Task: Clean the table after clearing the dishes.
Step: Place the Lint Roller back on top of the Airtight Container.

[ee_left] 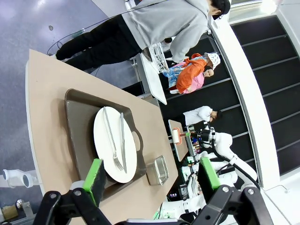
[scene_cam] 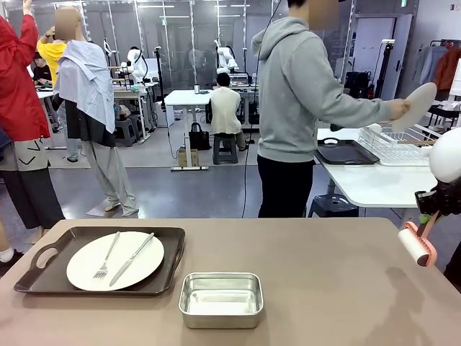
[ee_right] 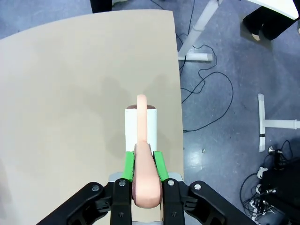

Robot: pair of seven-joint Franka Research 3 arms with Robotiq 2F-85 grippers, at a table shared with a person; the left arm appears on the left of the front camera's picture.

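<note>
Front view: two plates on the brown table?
No, one plate lies on its tray; the person holds the other plate by the rack.

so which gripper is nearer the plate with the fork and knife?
Left. Left gripper hangs open facing the plate; right gripper grips a lint roller at the opposite end of the table.

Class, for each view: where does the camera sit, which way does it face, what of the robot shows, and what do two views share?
Front: robot's side of the table, facing across it to the person; right gripper at the right edge, shut on the roller.
Left wrist: high up, facing sideways over the tray and pan; open left gripper at the bottom.
Right wrist: above the table's corner, facing down at it and the floor; right gripper clamps the roller's handle.
Shared: front and left wrist show tray, pan and roller.
</note>
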